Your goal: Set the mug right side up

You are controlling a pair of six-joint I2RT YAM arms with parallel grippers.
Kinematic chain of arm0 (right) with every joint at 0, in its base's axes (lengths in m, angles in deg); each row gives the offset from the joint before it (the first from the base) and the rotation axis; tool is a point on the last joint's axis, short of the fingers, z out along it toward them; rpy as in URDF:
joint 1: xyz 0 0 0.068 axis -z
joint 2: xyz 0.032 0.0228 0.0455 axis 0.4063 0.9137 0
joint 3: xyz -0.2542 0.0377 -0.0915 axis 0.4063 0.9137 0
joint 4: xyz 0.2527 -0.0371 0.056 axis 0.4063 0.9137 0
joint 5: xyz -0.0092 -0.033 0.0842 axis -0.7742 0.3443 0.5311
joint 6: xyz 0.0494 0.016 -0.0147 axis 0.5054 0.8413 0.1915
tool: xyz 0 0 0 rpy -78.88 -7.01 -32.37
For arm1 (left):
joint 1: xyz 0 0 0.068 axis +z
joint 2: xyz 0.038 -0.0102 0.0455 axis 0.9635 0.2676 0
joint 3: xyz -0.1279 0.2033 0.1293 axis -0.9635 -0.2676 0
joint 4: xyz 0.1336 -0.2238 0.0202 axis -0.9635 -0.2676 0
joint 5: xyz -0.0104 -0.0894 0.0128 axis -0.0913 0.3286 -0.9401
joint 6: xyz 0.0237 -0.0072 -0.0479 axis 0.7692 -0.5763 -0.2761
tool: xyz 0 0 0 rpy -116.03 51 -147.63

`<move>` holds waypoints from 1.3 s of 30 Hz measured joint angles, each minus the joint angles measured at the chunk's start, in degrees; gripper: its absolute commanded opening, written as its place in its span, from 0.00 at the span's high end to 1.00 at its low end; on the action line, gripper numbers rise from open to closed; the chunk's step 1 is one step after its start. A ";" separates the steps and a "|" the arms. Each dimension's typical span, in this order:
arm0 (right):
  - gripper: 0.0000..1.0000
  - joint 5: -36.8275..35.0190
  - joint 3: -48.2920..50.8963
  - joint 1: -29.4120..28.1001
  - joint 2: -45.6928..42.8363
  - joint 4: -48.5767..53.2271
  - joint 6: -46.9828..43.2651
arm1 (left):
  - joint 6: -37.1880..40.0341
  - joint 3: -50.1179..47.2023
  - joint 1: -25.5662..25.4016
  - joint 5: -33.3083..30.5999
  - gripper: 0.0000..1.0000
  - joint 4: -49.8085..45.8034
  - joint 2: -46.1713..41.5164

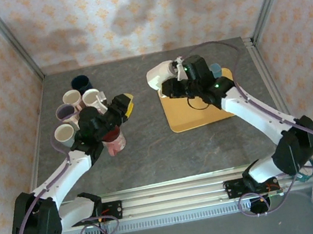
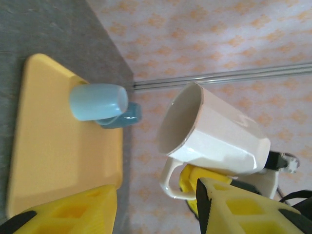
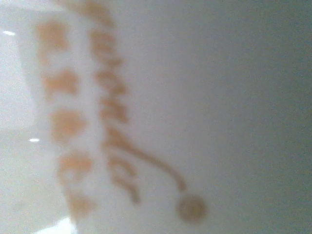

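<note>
The white faceted mug (image 1: 160, 75) hangs tipped on its side above the far-left corner of the yellow tray (image 1: 205, 117). My right gripper (image 1: 181, 77) is shut on it. In the left wrist view the mug (image 2: 219, 136) points its mouth to the left with its handle below, and the right gripper's yellow fingers (image 2: 187, 176) sit under it by the handle. The right wrist view is a blurred close-up of the mug's wall (image 3: 209, 87) with an orange print. My left gripper (image 1: 125, 105) (image 2: 156, 197) is open and empty, well left of the tray.
A light blue mug (image 1: 216, 70) (image 2: 97, 101) sits on the tray (image 2: 48, 146) near its far edge. Several mugs (image 1: 72, 98) cluster at the left by my left arm, and a red mug (image 1: 114, 141) stands beside that wrist. Metal frame posts (image 1: 13, 42) and patterned walls enclose the table.
</note>
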 measured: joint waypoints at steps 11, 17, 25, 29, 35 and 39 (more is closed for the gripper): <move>0.98 8.52 4.13 0.00 -5.38 -14.75 4.48 | -2.82 -0.55 -3.98 -1.44 0.48 10.16 -0.57; 0.98 10.27 7.28 0.00 -7.48 -21.05 7.96 | -3.52 -0.17 -6.12 -2.19 0.49 13.53 -0.42; 0.99 11.96 7.32 0.00 -7.48 -24.04 10.47 | -2.03 4.26 -11.17 -3.32 0.49 16.39 1.40; 0.99 12.44 7.32 0.00 -7.48 -25.14 11.98 | -1.55 5.07 -11.82 -3.91 0.51 18.29 2.47; 1.00 12.74 7.37 0.00 -7.48 -27.47 14.16 | -1.81 5.55 -12.09 -5.07 0.50 20.33 7.15; 1.00 12.83 7.63 -0.02 -7.45 -27.65 15.13 | -2.40 5.57 -12.20 -5.97 0.49 21.35 7.54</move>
